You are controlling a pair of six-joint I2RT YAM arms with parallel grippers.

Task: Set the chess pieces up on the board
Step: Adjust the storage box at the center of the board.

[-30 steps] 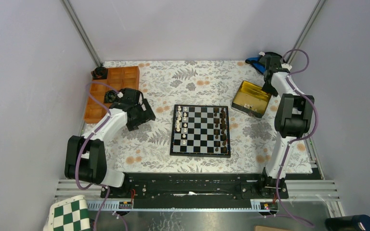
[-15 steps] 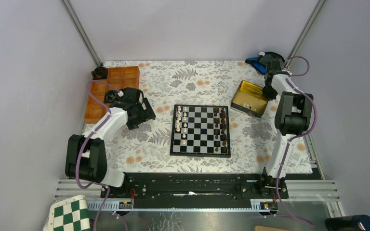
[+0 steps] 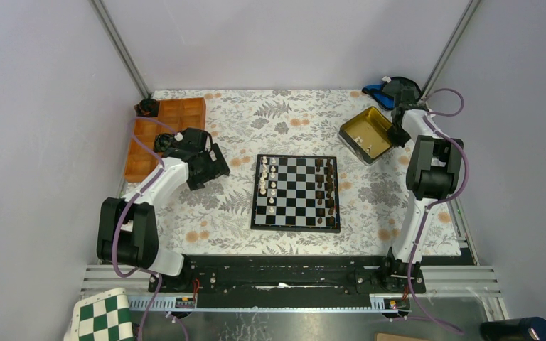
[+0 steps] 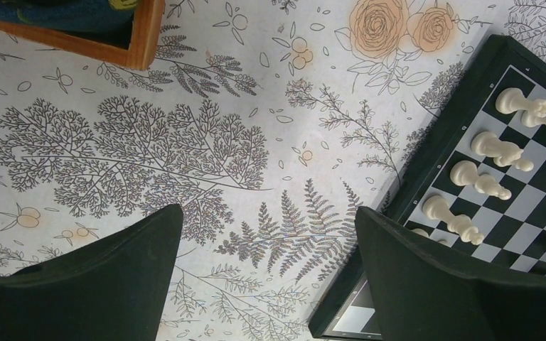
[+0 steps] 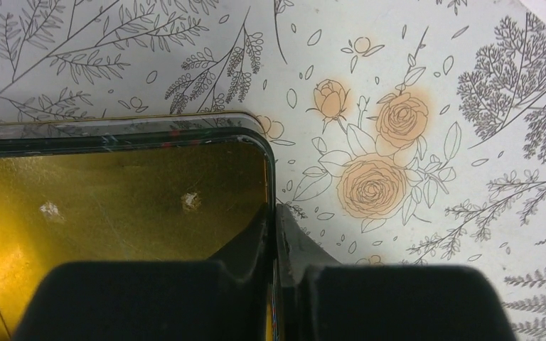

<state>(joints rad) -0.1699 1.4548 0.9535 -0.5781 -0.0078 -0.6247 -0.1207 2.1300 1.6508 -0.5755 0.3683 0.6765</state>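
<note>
- An orange-brown tray (image 3: 162, 133) split into compartments is sitting at the far left of the desk (image 3: 220, 213), which is wearing a flower-printed cloth.
- The left pincer (image 4: 266, 213) is hanging spread wide, gripping nothing, near the board's left edge.
- The square, black-framed board (image 3: 296, 192) is lying mid-desk. Glossy cream chess pieces (image 4: 490, 181) are standing along its left side and dark pieces (image 3: 325, 188) along its right.
- The right pincer (image 5: 273, 213) is pinching the thin wall of a round-cornered gold metal tin (image 5: 114, 185). The right wrist view is showing two pale flecks inside it.

blk/grey board (image 3: 296, 228), gold tin (image 3: 361, 131), floral cloth (image 3: 291, 114)
</note>
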